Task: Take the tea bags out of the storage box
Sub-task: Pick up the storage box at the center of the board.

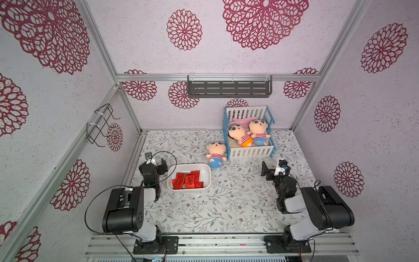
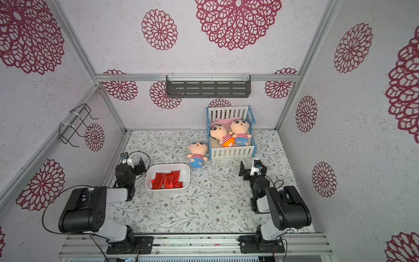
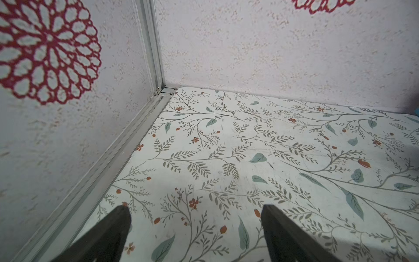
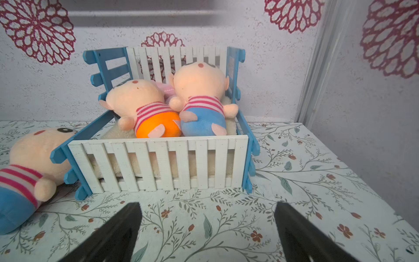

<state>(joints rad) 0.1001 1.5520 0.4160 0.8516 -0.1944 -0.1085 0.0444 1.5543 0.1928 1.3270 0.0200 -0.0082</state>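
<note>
Box (image 1: 189,165) (image 2: 167,165) sits on the table (image 1: 226,204) (image 2: 204,204), open top, long side facing your arm bases. Tea bags (image 1: 187,180) (image 2: 166,180) all lie inside it, a red foil heap overlapping toward its near side; you cannot count them cleanly from either top view. Bare white floor shows along the box's far side. Left tool (image 1: 158,162) (image 2: 135,163) hangs just beside the box's left short end, near its far corner, not touching the rim as far as both top views show. Its fingers stand wide apart; in the left wrist view the left tool (image 3: 196,209) has only printed table between the fingers (image 3: 118,226), and it faces away from the box toward the wall corner. Right tool (image 1: 273,165) (image 2: 249,165) is well apart from the box, off its right end, fingers likewise spread wide. In the right wrist view the right tool (image 4: 207,206) faces the crib (image 4: 158,163), holding nothing. One doll (image 1: 215,154) (image 2: 196,156) lies on the table just past the box's far right corner, close to the rim but apart from it. The crib (image 1: 249,152) (image 2: 231,152) stands beyond that doll, farther from the box, with two more dolls lying inside.
</note>
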